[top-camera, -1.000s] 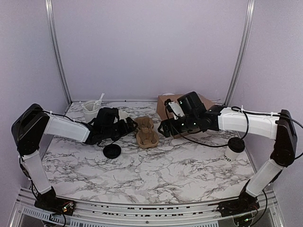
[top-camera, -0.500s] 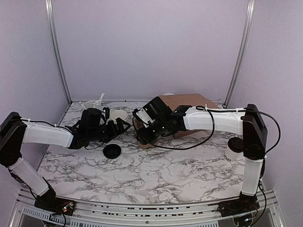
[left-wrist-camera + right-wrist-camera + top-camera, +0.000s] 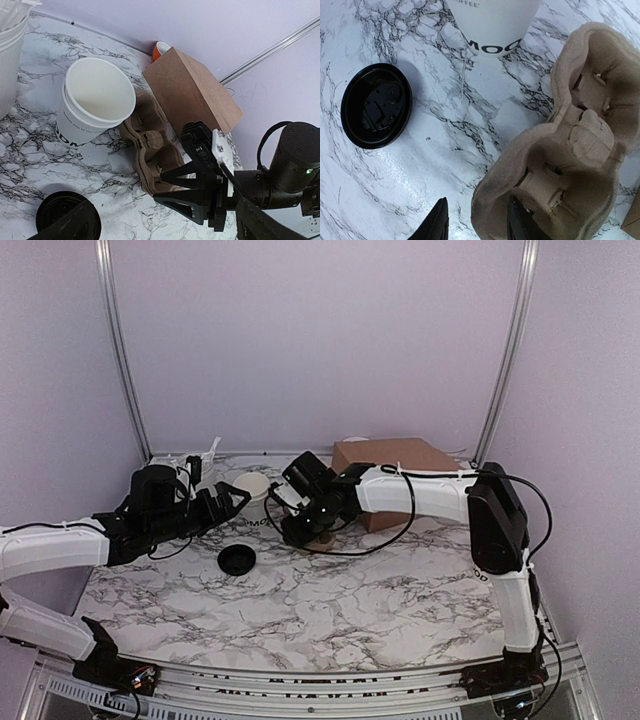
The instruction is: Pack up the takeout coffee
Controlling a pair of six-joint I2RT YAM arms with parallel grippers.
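lid (image 3: 376, 105) underside (right wrist view)

**Soft, even light; overhead picture slightly unsharp**

The light is diffuse and comes from above, so there are no hard shadows. In the overhead view the arms (image 3: 420, 490) leave only pale shadows on the marble table (image 3: 330, 610). The metal rails (image 3: 118, 350) stand slanted near the left and right frame edges. In the right wrist view a mild white sheen lies on the marble at lower left, and the black lid (image 3: 376, 105) carries small highlights on its rim. Both wrist views are fairly sharp.
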